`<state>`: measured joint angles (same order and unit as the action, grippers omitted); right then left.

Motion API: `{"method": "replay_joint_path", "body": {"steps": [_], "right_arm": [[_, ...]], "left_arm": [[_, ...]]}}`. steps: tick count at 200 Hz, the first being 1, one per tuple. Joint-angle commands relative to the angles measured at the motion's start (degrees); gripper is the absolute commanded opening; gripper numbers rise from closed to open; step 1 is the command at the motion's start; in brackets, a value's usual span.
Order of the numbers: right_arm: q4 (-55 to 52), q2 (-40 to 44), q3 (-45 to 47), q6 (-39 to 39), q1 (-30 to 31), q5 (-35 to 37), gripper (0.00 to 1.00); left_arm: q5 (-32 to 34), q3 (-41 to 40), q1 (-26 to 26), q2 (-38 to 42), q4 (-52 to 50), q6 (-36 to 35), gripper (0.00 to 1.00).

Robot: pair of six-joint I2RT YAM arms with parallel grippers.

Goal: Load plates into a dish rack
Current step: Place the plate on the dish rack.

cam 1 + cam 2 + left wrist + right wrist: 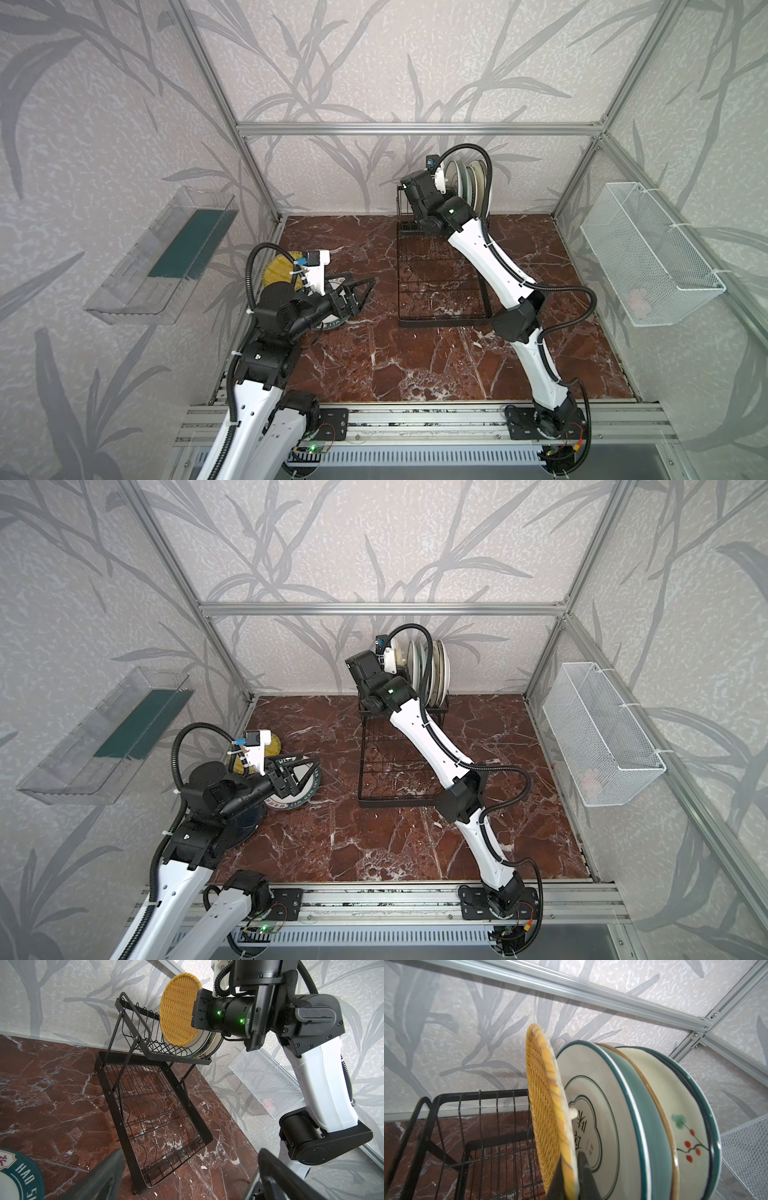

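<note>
Trouble, if it comes, starts at the rim. Your right gripper (pixel 572 1176) has its fingers clamped on the low edge of the orange woven-pattern plate (pixel 546 1105). It holds the plate on edge over the slot bars of the dish rack (pixel 477 1093), at about 1 o'clock on the surface (pixel 415 365) in both top views. The plate leans a little and stands just beside the teal-rimmed emblem plate (pixel 591 1105); whether they touch, you cannot tell. Its bottom edge is hidden behind the fingers. If you release before that edge seats between two wires, it will likely tip toward the free slots at 9 o'clock or clack into its neighbour. A narrow pinch on a thin, hard rim also lets the disc swing.

The plate's face is ribbed like basketwork and its back is pale and smooth, so it reads as moulded ware rather than cane. Behind the emblem plate stand a pale teal plate (pixel 652 1126) and a cream plate with a berry sprig (pixel 675 1115), both round and glossy. The rack is thin black wire on a flat strap frame, and that wire could snag an edge pushed sideways.

Your left gripper (pixel 363 293), fingers spread wide and holding nothing, hovers at 9 o'clock over a lettered teal-band plate (pixel 20 1172). A yellow woven-pattern plate (pixel 282 266) lies just beyond it. Both lie flat on polished red marble, which is slick and offers little edge to get under.
</note>
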<state>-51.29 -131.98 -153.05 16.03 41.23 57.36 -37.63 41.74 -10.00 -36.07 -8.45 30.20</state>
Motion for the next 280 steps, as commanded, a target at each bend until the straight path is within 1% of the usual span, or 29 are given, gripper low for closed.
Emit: {"method": "replay_joint_path", "body": {"steps": [1,46,129,166,184,191,216,222,268,280], "right_arm": [[-1.3,-0.1,-2.3,2.9,-0.3,0.7,0.00],[-3.1,-0.3,-2.6,4.0,0.2,0.2,0.00],[-6.9,0.5,-1.4,7.8,0.8,-0.1,0.04],[-7.8,0.4,-0.5,9.1,0.7,-1.0,0.14],[-7.9,0.4,-0.2,9.4,0.4,-1.6,0.16],[-8.0,0.5,-0.3,9.5,0.3,-1.9,0.19],[-7.9,0.7,-0.2,9.6,0.0,-2.4,0.21],[-7.9,0.8,-0.1,9.5,0.0,-2.6,0.24],[-6.8,1.5,-0.1,8.2,0.0,-3.5,0.28],[-6.4,1.8,-0.1,7.8,0.0,-3.7,0.33]], "left_arm": [[-1.0,-0.6,0.3,0.5,1.5,0.0,0.99],[-1.2,-0.6,0.4,0.5,1.8,0.1,0.99],[-1.3,-0.6,0.6,0.5,1.7,0.0,0.99],[-1.3,-0.6,0.6,0.6,1.7,0.0,0.99],[-1.3,-0.6,0.6,0.7,1.6,0.0,0.99],[-1.3,-0.6,0.6,0.6,1.6,0.0,0.99],[-1.4,-0.6,0.7,0.8,1.5,-0.1,0.99],[-1.4,-0.6,0.7,0.7,1.5,-0.1,0.99],[-1.4,-0.6,0.7,0.6,1.6,-0.1,0.99],[-1.4,-0.6,0.7,0.6,1.6,-0.1,0.99]]}}
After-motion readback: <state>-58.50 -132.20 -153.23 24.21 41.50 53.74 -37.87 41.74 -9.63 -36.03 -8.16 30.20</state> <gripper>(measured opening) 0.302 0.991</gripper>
